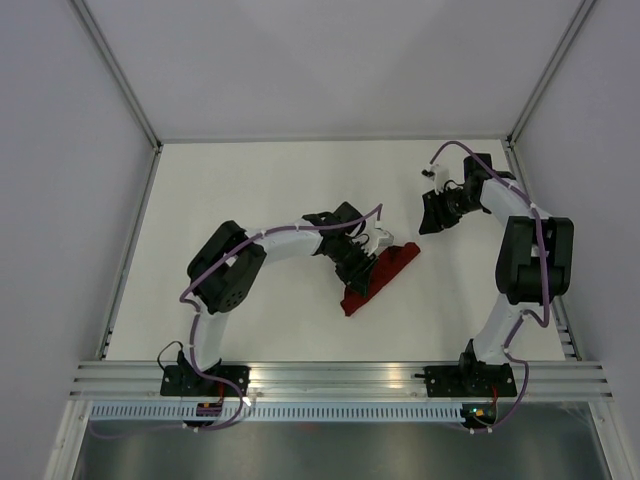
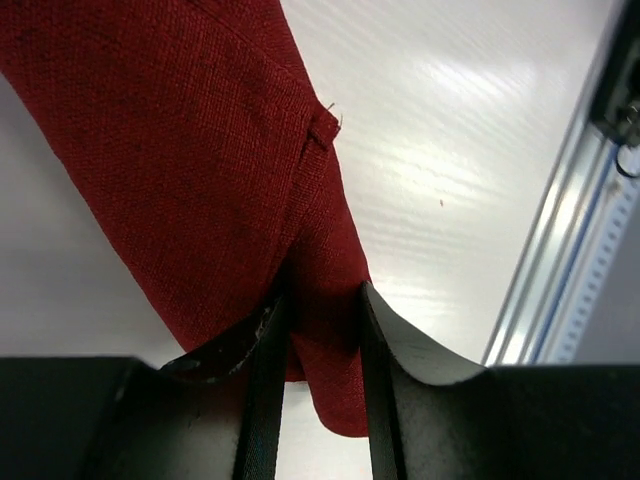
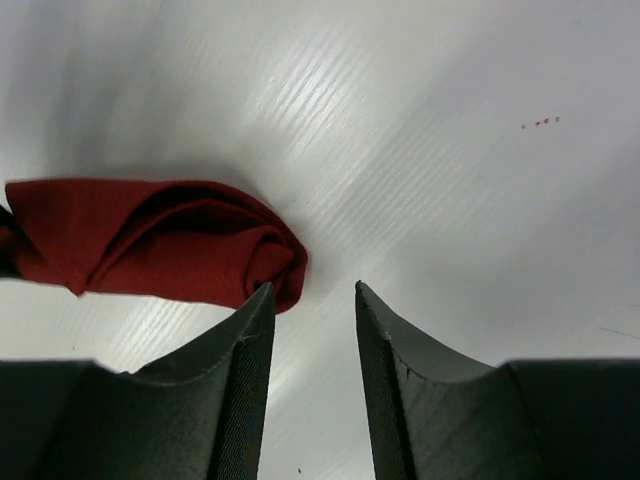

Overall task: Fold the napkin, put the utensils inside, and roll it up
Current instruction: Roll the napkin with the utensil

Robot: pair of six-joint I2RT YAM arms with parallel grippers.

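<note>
The left gripper (image 2: 325,292) is pinching the rolled napkin (image 1: 390,268) — fingers narrow, cloth between them. The right gripper (image 3: 312,290) is hovering near the roll's end, fingers parted.

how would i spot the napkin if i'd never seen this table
Look at the white table, just right of centre. A long rolled bundle, the napkin, lies slanted there with the left gripper pinching it. It is the only dark red thing in view.
</note>
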